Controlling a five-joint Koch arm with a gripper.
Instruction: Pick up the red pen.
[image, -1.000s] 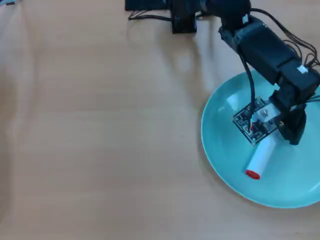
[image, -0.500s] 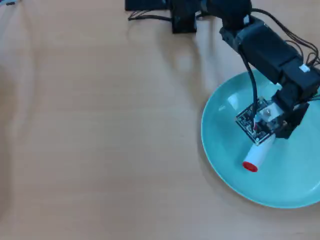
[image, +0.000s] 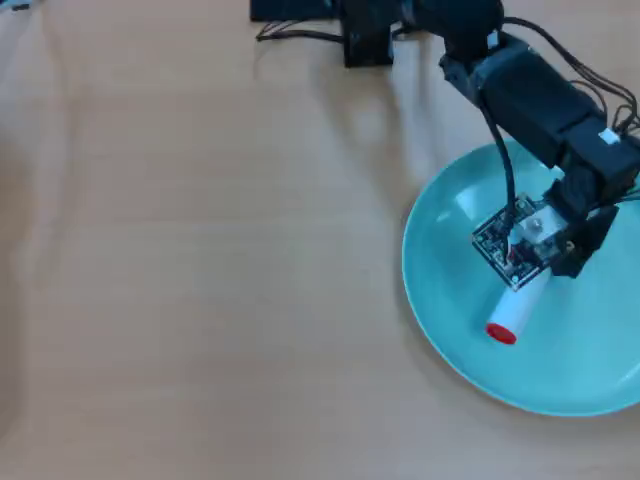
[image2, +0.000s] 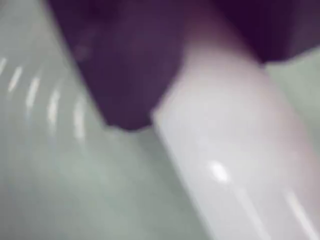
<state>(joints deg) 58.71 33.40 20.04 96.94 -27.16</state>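
The red pen (image: 515, 310) lies in the teal plate (image: 450, 300) at the right of the overhead view; its white barrel runs under the wrist and its red end (image: 501, 333) points to the lower left. My gripper (image: 531, 262) is down over the barrel's upper part, mostly hidden by the wrist's circuit board. In the blurred wrist view the white barrel (image2: 235, 165) runs diagonally, with a dark jaw against its left side and another dark jaw against its upper right. My gripper (image2: 200, 90) looks shut on the barrel. The pale plate (image2: 65, 200) shows underneath.
The plate sits on a wooden table (image: 200, 260), with its right part cut off by the edge of the overhead view. The arm's base (image: 365, 30) and cables stand at the top middle. The arm's dark links (image: 530, 95) reach over the plate's upper rim.
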